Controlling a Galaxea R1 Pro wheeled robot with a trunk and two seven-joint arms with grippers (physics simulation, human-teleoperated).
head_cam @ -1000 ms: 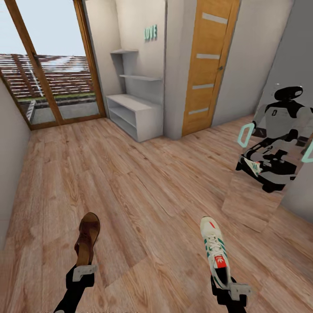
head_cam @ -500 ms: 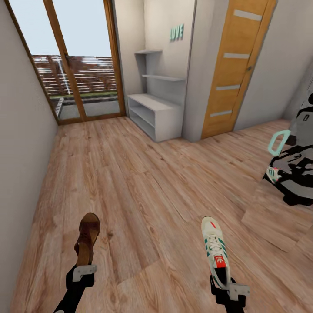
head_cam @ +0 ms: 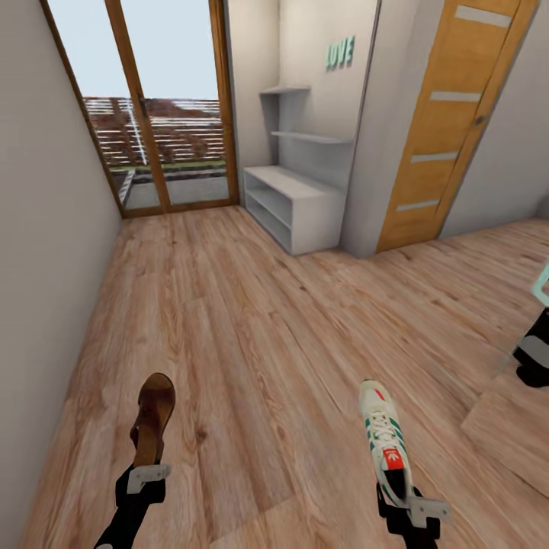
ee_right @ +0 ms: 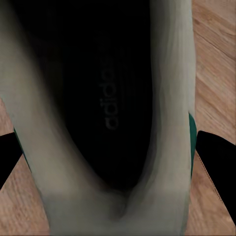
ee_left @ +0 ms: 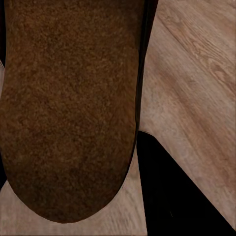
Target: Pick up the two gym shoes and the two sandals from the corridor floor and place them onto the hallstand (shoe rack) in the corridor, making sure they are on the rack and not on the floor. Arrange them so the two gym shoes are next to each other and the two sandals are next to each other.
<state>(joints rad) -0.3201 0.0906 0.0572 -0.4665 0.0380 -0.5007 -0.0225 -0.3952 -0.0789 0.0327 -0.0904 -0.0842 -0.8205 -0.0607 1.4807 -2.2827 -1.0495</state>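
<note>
Head view: a robot stands in a corridor with a shoe in each arm; at lower left of the frame the left gripper (head_cam: 146, 474) has its jaws clamped on the heel end of a brown sandal (head_cam: 155, 415), toe pointing up the frame, held above the corridor floor (head_cam: 252, 335); at lower right the right gripper (head_cam: 412, 507) has its jaws clamped on the heel of a white gym shoe (head_cam: 385, 441) with green stripes and a red tongue label, toe likewise pointing away; the pale-grey hallstand (head_cam: 301, 202) stands well apart from both, in the upper middle of the frame, its low bench top and open shelf levels bare, two floating shelves on the tall back panel; teal letters reading LOVE (head_cam: 340, 52) hang on the wall above it; a glazed wooden door (head_cam: 160, 114) fills the upper left, a wooden door (head_cam: 454, 126) with pale strips the upper right; a mirror (head_cam: 526, 358) at the right edge shows a dark part of the robot.

Left wrist view: the sandal's (ee_left: 69, 108) grainy brown surface covers most of the frame; wood-grain floor (ee_left: 196, 88) shows at right.

Right wrist view: the gym shoe's (ee_right: 172, 98) cream collar rings its dark inside, printed "adidas"; a green stripe shows at the frame's right side; floor (ee_right: 216, 64) planks lie beyond.
</note>
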